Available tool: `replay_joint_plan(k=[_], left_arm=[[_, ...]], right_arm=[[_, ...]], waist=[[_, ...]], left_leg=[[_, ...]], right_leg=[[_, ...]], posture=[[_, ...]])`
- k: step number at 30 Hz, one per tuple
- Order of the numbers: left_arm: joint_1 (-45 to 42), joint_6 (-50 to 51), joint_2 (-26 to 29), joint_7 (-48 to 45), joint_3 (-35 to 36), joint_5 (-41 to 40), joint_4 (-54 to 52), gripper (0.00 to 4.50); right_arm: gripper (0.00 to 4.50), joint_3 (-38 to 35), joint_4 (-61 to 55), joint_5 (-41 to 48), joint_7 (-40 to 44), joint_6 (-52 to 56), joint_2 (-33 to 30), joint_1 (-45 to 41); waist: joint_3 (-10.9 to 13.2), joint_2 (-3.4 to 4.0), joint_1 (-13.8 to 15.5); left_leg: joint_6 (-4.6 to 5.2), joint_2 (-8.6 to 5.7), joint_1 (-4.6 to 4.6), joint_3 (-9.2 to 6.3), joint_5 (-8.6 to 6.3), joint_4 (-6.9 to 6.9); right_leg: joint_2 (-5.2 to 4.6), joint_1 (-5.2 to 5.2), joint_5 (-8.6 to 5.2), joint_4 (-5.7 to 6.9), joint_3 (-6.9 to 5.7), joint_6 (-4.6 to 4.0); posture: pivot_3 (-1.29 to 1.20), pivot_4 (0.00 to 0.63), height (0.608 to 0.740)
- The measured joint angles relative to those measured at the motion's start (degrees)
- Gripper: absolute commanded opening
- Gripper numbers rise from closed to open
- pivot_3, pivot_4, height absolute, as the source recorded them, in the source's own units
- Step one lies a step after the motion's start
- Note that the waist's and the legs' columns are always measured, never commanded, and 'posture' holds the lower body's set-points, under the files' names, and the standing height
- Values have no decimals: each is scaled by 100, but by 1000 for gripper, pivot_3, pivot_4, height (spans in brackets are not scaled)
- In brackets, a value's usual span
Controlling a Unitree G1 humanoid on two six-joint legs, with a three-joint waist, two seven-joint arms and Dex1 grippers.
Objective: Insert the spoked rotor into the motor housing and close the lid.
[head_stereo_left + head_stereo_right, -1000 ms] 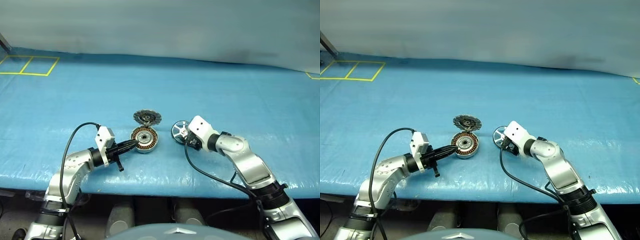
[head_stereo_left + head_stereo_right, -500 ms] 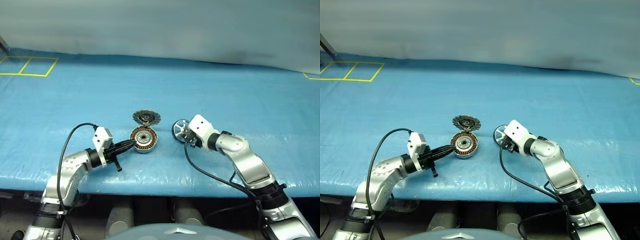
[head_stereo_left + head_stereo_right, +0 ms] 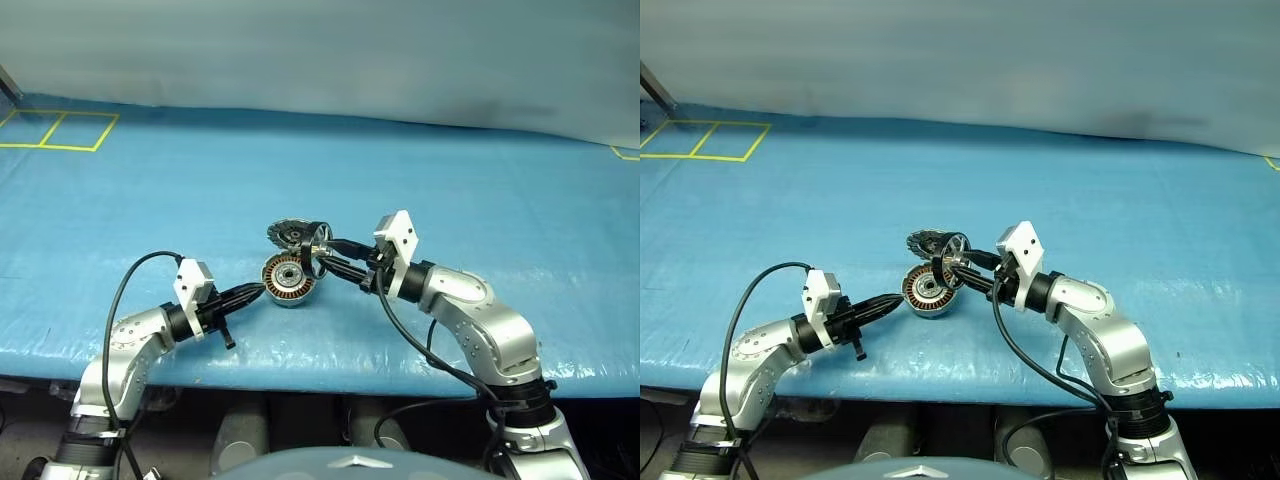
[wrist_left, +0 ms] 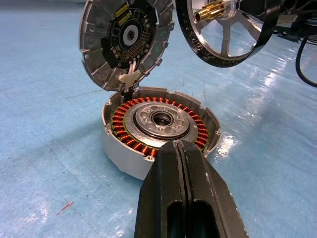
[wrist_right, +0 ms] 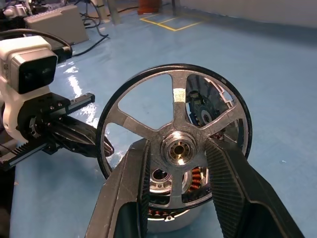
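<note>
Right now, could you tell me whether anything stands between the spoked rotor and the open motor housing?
Nothing visible does. The right tool holds the spoked rotor above the motor housing, whose top is open. The lid stands tipped up at the far rim, and the shut left tool meets the near rim.

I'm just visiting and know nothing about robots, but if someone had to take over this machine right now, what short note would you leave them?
Left pincer: shut, empty, tips against the near rim of the round silver motor housing with copper-brown windings on the blue table.
Right pincer: shut on the hub of the dark-rimmed silver spoked rotor, held on edge in the air just above the housing.
Flat grey striped-rim lid: stands open at the housing's far edge.
Done: rotor picked up.
Left: turn the rotor flat, seat it in the housing, close the lid.
</note>
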Motion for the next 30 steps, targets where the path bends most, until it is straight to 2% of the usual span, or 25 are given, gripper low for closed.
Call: replay_joint_plan(k=[7,16,30], left_arm=[[-175,-879,-50,-335,-51,211,586,0],[-348,-1041,-118,-563,-193,251,981,0],[-304,-1412,-125,-667,-234,381,1050,0]], right_arm=[[1589,299,141,-11,47,13,-56,-47],[1589,736,592,-267,214,-122,-189,-464],[1589,1285,966,-856,606,-531,-488,-918]], waist=[[0,0,1],[0,0,-1],[0,-1,2]], left_leg=[[0,0,-2,2,0,-2],[0,-1,-3,2,0,-2],[0,0,-1,1,0,-3]], right_leg=[[0,-1,-1,-1,0,-1],[0,-2,0,-2,0,0],[1,-1,0,-2,-1,0]], posture=[[0,150,740],[0,150,740],[0,150,740]])
